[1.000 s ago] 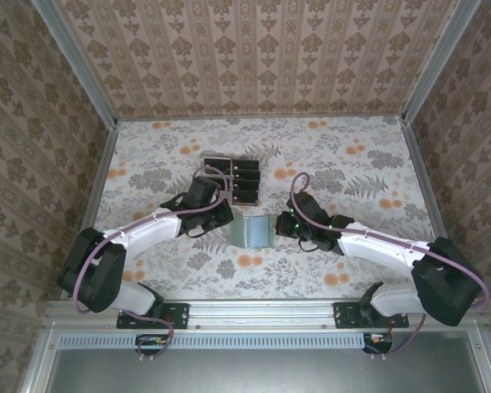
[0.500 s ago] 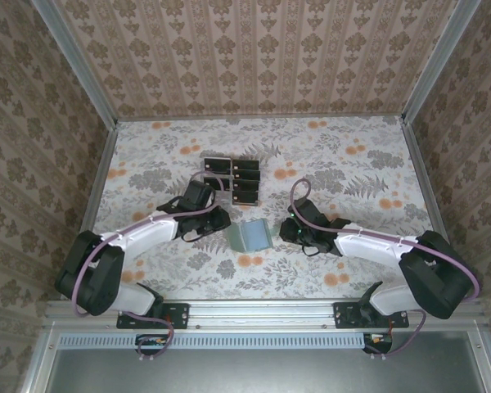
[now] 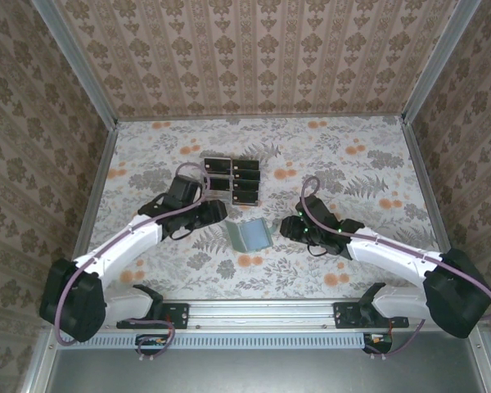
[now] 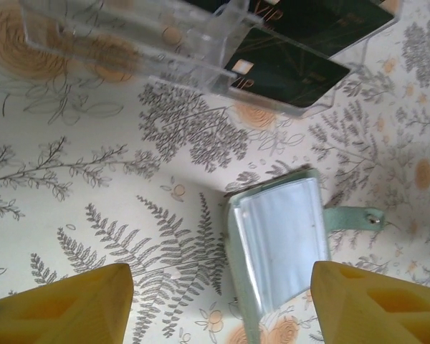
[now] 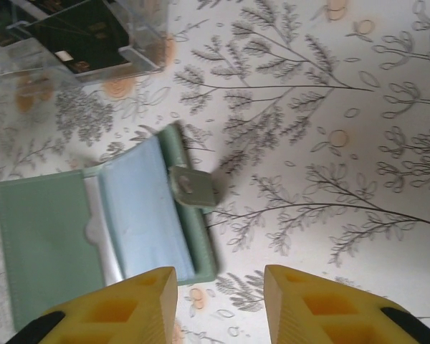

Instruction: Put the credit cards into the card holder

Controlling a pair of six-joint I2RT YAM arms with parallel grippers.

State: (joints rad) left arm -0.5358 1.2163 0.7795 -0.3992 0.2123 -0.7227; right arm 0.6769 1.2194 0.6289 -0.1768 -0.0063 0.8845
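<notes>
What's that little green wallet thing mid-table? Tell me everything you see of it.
The card holder is a small, flat, grey-green wallet of matte, leather-like material. It lies open on the flowered table, inside up, showing a pale glossy pocket and a short closing tab with a round snap. No card is visible in it. It sits mid-table, just nearer than the clear rack; only the table touches it.
</notes>
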